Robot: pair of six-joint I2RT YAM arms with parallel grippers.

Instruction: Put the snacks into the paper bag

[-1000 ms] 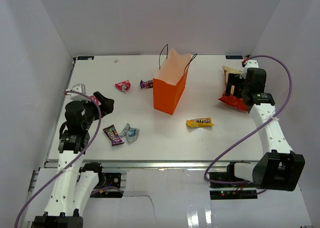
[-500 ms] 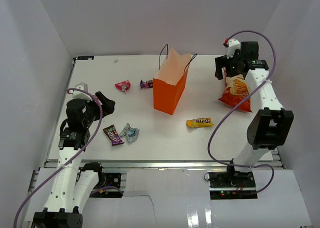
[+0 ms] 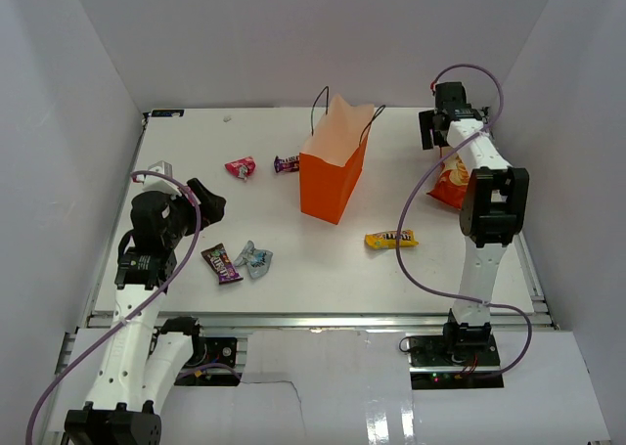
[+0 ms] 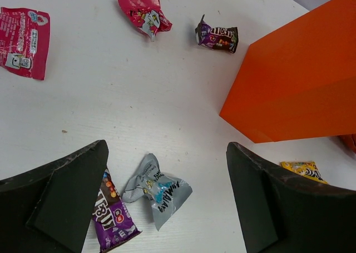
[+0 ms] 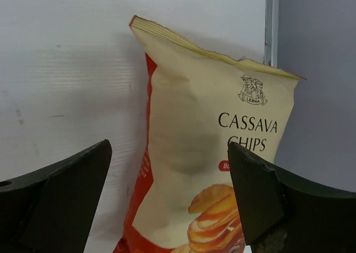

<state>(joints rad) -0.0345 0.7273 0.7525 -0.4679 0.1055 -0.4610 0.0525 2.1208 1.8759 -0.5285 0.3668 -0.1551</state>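
Note:
The orange paper bag (image 3: pixel 333 176) (image 4: pixel 300 80) stands upright mid-table, mouth open. The red-and-cream chip bag (image 3: pixel 451 183) (image 5: pixel 211 147) lies at the far right. My right gripper (image 3: pixel 437 140) (image 5: pixel 168 147) hangs open over its top end, fingers wide on either side and not gripping. My left gripper (image 3: pixel 207 199) (image 4: pixel 167 146) is open above a clear-blue wrapper (image 4: pixel 157 189) (image 3: pixel 257 259) and a purple-brown packet (image 4: pixel 113 217) (image 3: pixel 221 263). A yellow packet (image 3: pixel 391 239) (image 4: pixel 303 170), a pink-red one (image 3: pixel 240 167) (image 4: pixel 146 15) and a small purple one (image 3: pixel 287 163) (image 4: pixel 218 36) lie loose.
Another pink packet (image 4: pixel 23 40) lies at the far left. The chip bag sits against the table's right rail (image 5: pixel 271 25) and the white side wall (image 5: pixel 317 97). The right arm's purple cable (image 3: pixel 416 240) loops over the table near the yellow packet.
The right arm has swung up and back from lying over the chip bag; its open gripper now hovers at the bag's far end. The left arm has barely moved.

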